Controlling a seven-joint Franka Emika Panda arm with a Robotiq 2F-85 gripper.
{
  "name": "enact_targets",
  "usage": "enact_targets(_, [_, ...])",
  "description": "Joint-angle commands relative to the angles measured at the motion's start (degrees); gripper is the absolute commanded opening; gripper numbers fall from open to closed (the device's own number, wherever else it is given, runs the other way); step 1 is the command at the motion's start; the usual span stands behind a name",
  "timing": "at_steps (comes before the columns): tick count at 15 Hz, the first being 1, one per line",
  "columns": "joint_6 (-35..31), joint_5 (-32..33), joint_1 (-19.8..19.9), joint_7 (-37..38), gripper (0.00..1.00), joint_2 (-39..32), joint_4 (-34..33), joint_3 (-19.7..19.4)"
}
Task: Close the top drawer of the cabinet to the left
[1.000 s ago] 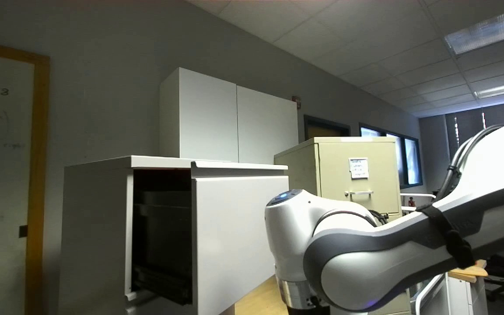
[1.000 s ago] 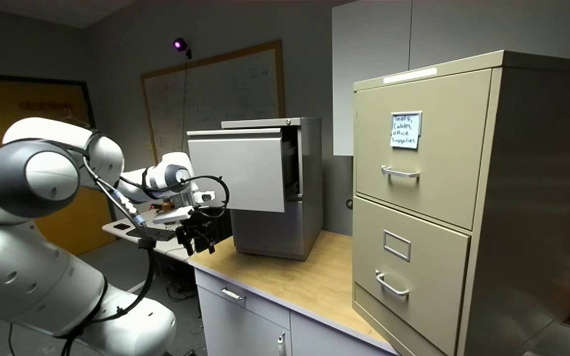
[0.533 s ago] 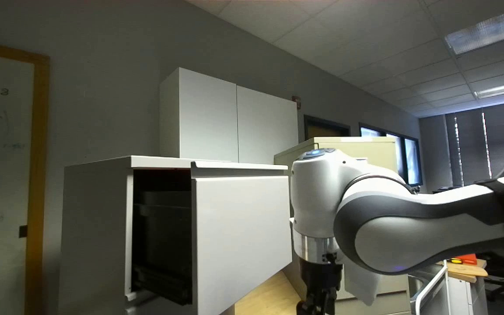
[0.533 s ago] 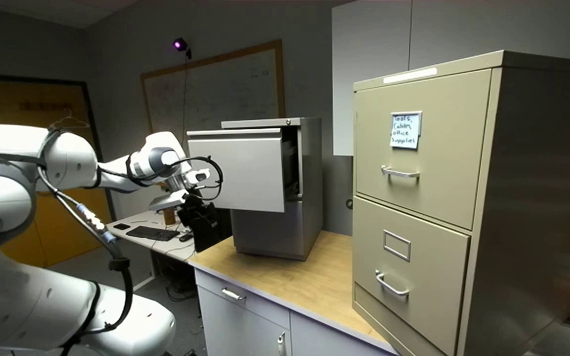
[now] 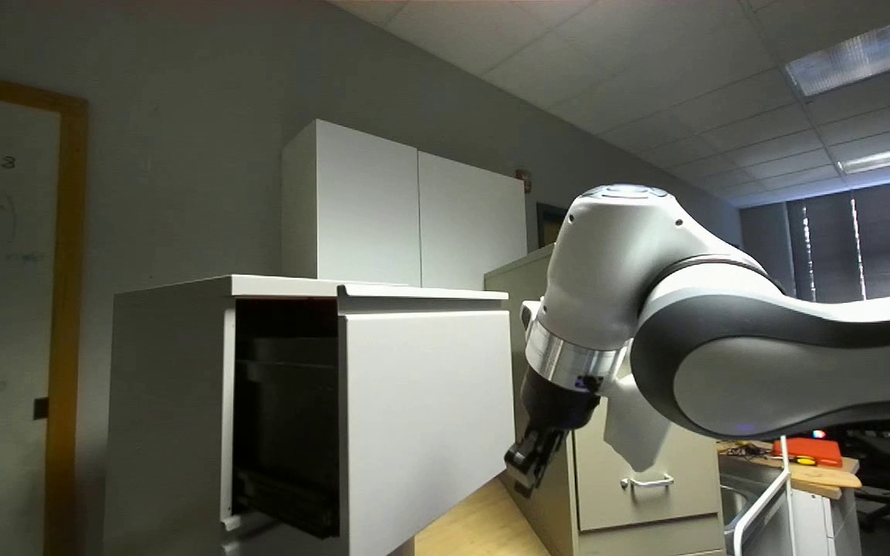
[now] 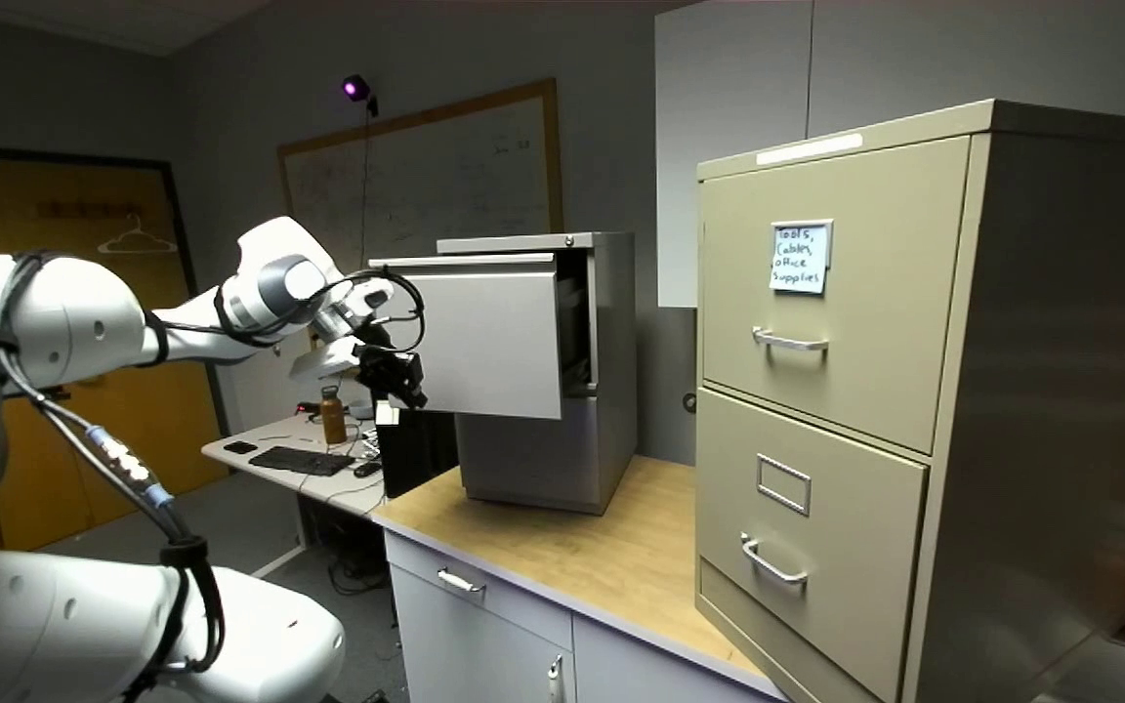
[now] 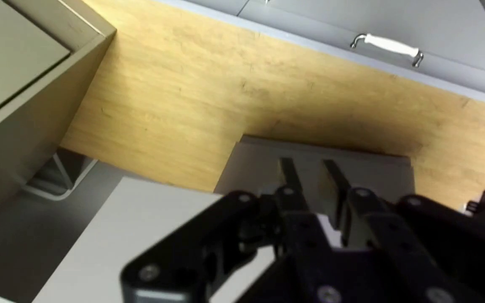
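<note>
The top drawer stands pulled out of the pale grey cabinet; its dark inside shows at the side. Both exterior views have its broad plain front, and so does the wrist view, where the white drawer front fills the lower left. My gripper is in front of that drawer, low near one side edge, pointing obliquely down. Whether it touches the front I cannot tell. In the wrist view, my gripper has its fingers a small gap apart with nothing between them. Beyond lies the cabinet's lower face.
A beige filing cabinet with handled drawers stands on the other side of the wooden counter. Below the counter are white base units with handles. A desk with a keyboard and a bottle is behind the arm.
The arm has risen and drawn back, and the hand has tilted so the gripper points toward the drawer front. The fingers have come closer together. The drawer has not moved.
</note>
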State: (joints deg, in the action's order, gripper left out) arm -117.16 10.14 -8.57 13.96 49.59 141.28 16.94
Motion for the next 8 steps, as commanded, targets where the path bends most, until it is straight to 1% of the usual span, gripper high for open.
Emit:
enact_targets(1, [-6.0,1.5,2.3,-0.6,0.00,-2.2,-4.1,0.0])
enact_targets(4, [-12.4,0.9,3.3,-2.0,0.00,-5.6,-7.2,-0.5])
enact_targets(8, [-17.0,0.4,3.9,-3.6,0.00,-12.4,-13.0,-0.6])
